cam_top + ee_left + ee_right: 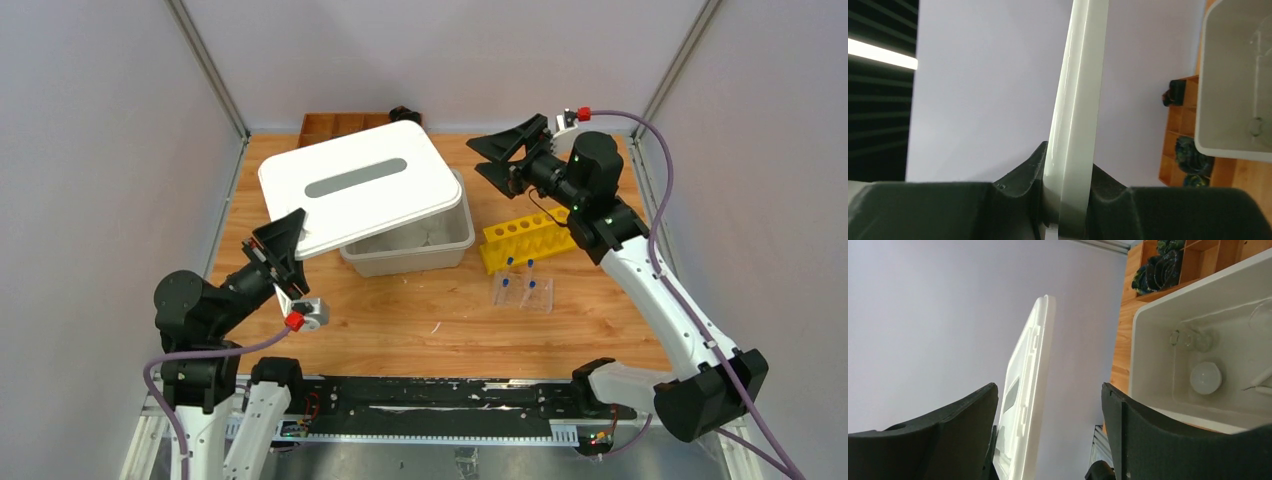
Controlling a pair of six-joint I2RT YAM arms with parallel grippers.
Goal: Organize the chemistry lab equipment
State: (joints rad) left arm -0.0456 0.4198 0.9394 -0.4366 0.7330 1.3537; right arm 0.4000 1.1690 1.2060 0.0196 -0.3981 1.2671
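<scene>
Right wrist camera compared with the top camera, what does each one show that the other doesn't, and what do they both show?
Only the right wrist view looks clearly into the bin, where a white dome and small clear beakers sit on its floor. Only the top view shows the yellow rack and the clear rack holding blue-capped tubes, on the table right of the bin. Both show the white lid raised and tilted off the bin, the bin itself, and the wooden tray behind it.

top: overhead, whole table point(400, 325) | wrists: sideways, close | shared: bin point(412, 259), lid point(350, 205)
</scene>
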